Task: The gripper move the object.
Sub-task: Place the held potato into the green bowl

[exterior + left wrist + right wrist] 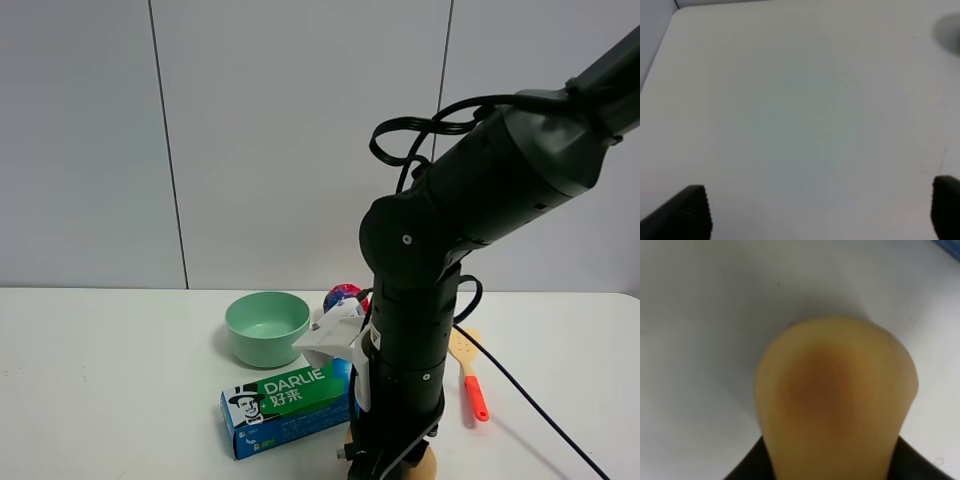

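Note:
The object (pixel 835 390) is a smooth tan-peach ball with a reddish blush, and it fills the right wrist view. My right gripper (pixel 830 467) is shut on it, with a dark finger (pixel 752 470) showing at each side. In the exterior high view the thick black right arm (pixel 410 330) reaches down at the front middle. There only a tan edge of the object (pixel 428 466) shows under the arm, low by the table's front edge. My left gripper (pixel 817 212) is open and empty over bare white table. It does not show in the exterior high view.
A green and blue Darlie toothpaste box (pixel 288 405) lies just left of the right arm. A mint green bowl (pixel 267 327) stands behind it. A blue-and-red speckled ball (pixel 343 297) sits behind the arm. A wooden spatula with a red handle (pixel 468 375) lies to the right.

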